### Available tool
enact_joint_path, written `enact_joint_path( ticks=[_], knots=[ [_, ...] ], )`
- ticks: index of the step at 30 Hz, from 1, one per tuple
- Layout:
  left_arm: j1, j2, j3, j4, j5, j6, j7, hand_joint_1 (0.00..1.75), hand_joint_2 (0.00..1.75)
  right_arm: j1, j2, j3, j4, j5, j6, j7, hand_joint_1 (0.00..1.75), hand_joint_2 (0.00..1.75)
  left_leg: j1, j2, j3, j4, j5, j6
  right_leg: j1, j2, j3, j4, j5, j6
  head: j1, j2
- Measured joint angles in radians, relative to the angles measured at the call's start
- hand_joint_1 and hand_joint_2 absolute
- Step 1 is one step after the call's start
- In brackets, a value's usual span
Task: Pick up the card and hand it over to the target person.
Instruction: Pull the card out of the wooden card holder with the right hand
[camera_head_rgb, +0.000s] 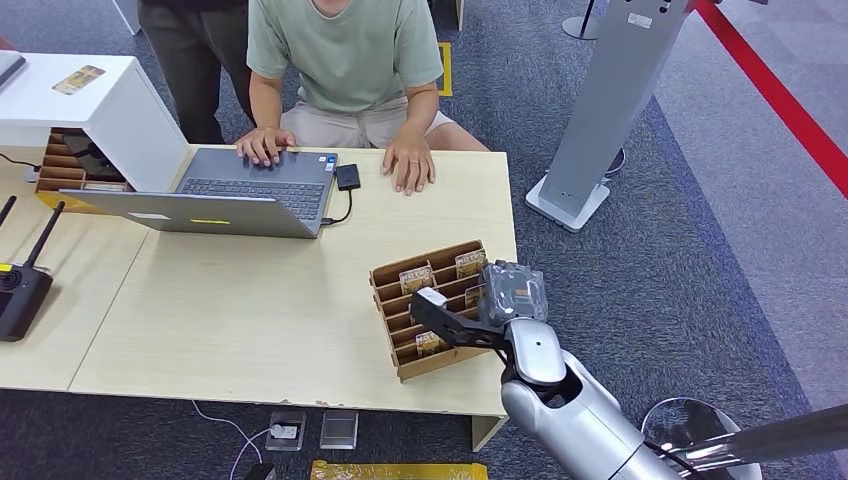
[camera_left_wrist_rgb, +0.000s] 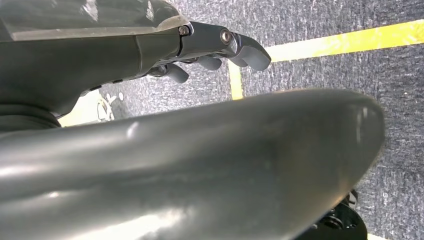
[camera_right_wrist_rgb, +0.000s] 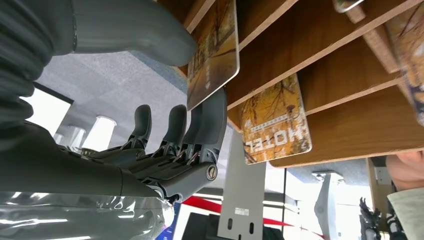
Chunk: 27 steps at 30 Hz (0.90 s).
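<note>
The right hand (camera_head_rgb: 455, 318) is at the wooden card rack (camera_head_rgb: 392, 345), lower centre of the head view, and we're in the pick — the right wrist view shows the thumb (camera_right_wrist_rgb: 135, 30) on one face of a card (camera_right_wrist_rgb: 214, 50) and a dark finger (camera_right_wrist_rgb: 212, 117) behind the other, so the card looks pinched while it sits at the lip of its slot. Next, by my reading, it must draw the card straight out along the slot, then carry it toward the seated person (camera_head_rgb: 345, 70) at the upper centre. Tight quarters: a neighbouring hotel card (camera_right_wrist_rgb: 275, 122) sits just beside it, dividers on both sides, and the rack stands near the table (camera_head_rgb: 250, 320) edge. Open tabletop lies between rack and laptop (camera_head_rgb: 215, 190) — good room for the handover. The left hand (camera_left_wrist_rgb: 220, 50) hangs over carpet, fingers curled, holding nothing.
</note>
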Motion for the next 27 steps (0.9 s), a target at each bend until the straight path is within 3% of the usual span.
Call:
enact_joint_path(
  ticks=[7, 17, 22, 27],
  knots=[
    [0.001, -0.002, 0.009, -0.002, 0.007, 0.009, 0.005, 0.0, 0.0, -0.015, 0.012, 0.012, 0.038, -0.013, -0.011, -0.021, 1.12, 1.75, 0.0, 0.0, 0.0, 0.0, 0.0, 0.0, 0.0, 0.001, 0.0, 0.0, 0.0, 0.0, 0.0, 0.0],
    [0.0, -0.001, 0.004, -0.002, 0.001, 0.012, 0.005, 0.0, 0.0, -0.015, -0.001, 0.019, 0.03, -0.032, -0.028, -0.02, 1.61, 1.75, 0.0, -0.001, 0.0, 0.0, 0.001, 0.0, 0.0, -0.001, 0.0, 0.0, 0.0, 0.0, 0.0, 0.0],
    [0.0, 0.001, -0.002, -0.003, -0.006, 0.011, 0.004, 0.0, 0.0, -0.012, -0.002, 0.019, 0.024, -0.033, -0.03, -0.02, 1.73, 1.75, 0.0, -0.001, 0.0, 0.0, 0.0, 0.0, 0.0, -0.001, 0.0, 0.0, 0.0, 0.0, 0.0, 0.0],
    [-0.001, 0.004, -0.002, -0.002, -0.009, 0.021, 0.002, 0.0, 0.0, -0.011, -0.007, 0.021, 0.018, -0.035, -0.033, -0.022, 1.75, 1.75, 0.0, -0.001, 0.0, 0.0, 0.0, 0.0, 0.0, -0.001, 0.001, 0.0, 0.0, 0.0, 0.0, 0.0]
  ],
)
